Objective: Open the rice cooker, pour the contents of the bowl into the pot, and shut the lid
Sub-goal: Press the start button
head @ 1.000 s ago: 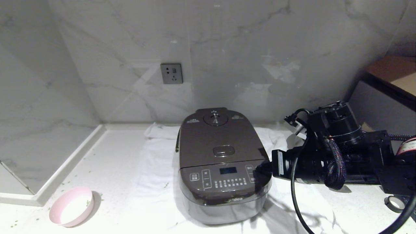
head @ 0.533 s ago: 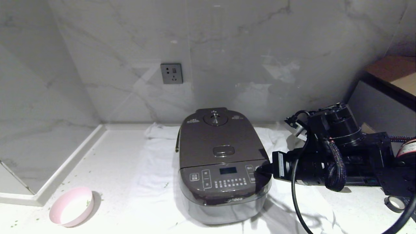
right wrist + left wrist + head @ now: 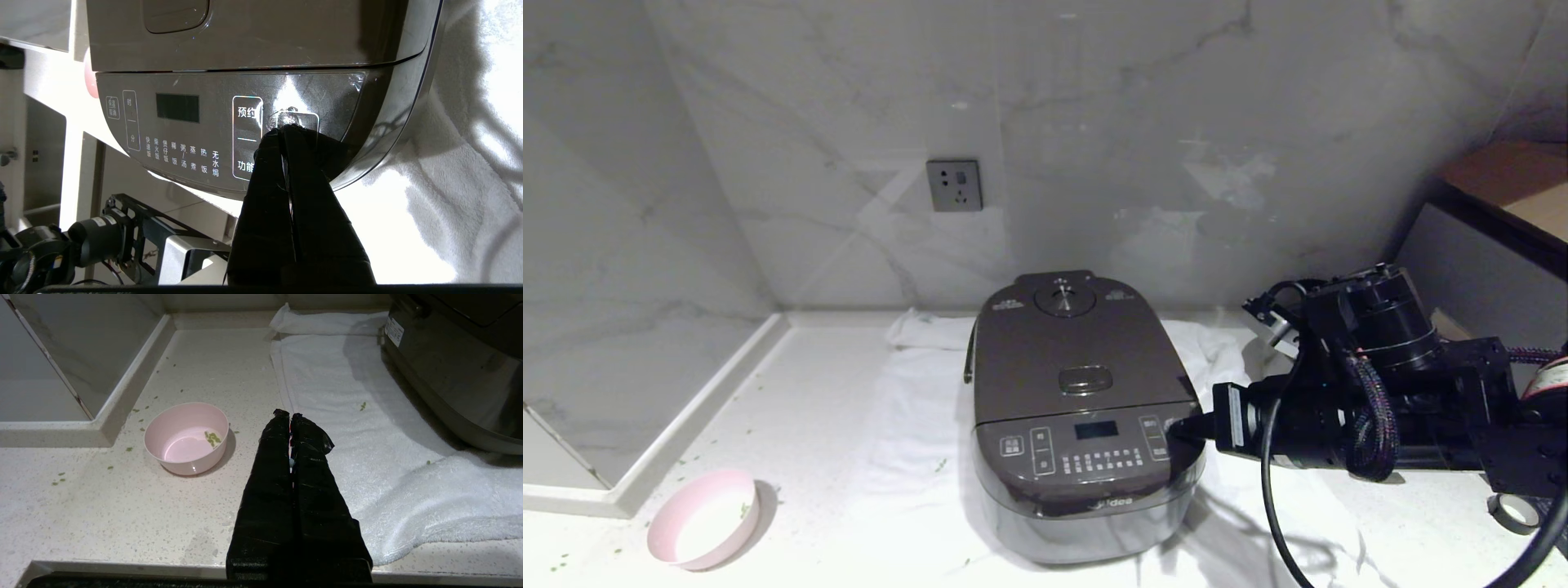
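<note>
The right gripper, fingers pressed together, touches the button panel of the rice cooker. The lid is down. The left gripper is closed too.

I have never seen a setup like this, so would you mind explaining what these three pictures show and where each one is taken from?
This is a two-armed robot at a kitchen counter. The wide picture comes from a camera on its head, looking down at a white towel with a dark rice cooker standing on it, lid closed. A small pink bowl sits on the bare counter to the robot's left.

The other two pictures come from cameras on the wrists, looking along the fingers. In the left wrist view, the left gripper is shut, holds nothing and hangs above the counter near the bowl, which has only a few green bits left inside.

In the right wrist view, the right gripper is shut and empty, its tips at a button on the cooker's front panel.
</note>
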You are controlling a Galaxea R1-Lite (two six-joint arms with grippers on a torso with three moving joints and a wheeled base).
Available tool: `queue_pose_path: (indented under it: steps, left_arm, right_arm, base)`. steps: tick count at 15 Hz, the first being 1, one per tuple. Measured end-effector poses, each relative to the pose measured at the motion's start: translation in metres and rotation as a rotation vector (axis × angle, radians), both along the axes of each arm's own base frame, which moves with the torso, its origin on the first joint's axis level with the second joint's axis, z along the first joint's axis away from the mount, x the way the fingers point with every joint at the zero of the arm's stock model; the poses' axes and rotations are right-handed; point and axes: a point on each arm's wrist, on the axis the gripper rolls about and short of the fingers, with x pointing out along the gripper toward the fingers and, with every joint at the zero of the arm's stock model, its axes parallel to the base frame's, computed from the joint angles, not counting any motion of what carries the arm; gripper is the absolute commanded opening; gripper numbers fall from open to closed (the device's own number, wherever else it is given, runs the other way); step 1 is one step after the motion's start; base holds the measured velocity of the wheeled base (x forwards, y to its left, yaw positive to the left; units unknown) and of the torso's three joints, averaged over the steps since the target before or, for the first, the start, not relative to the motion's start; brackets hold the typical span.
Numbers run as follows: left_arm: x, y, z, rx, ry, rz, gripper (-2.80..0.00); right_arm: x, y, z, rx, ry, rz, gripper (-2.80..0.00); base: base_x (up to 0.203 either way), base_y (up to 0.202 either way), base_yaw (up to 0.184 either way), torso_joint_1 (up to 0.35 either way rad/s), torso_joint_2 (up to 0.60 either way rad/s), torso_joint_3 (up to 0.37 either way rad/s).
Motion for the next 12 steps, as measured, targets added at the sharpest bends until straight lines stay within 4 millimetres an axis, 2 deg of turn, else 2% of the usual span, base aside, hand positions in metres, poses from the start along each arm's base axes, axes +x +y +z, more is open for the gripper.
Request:
queue_pose_path:
  steps: [4,7,12]
  left_arm:
    - [0.0,0.0,0.0,0.0,0.0,0.0,-2.8]
    - [0.0,0.0,0.0,0.0,0.0,-0.001,-2.8]
    - [0.0,0.0,0.0,-0.004,0.0,0.001,-2.8]
  right_arm:
    - [0.002,-0.003,-0.003,0.001,0.0,-0.008,-2.8]
    - [0.001,-0.003,0.004,0.01,-0.015,-0.009,-2.8]
    - [-0.017,-0.01,0.047,0.048,-0.083,-0.002,-2.8]
  base:
    - [0.0,0.0,0.0,0.0,0.0,0.0]
    - [0.0,0.0,0.0,0.0,0.0,0.0]
    - [0.0,0.0,0.0,0.0,0.0,0.0]
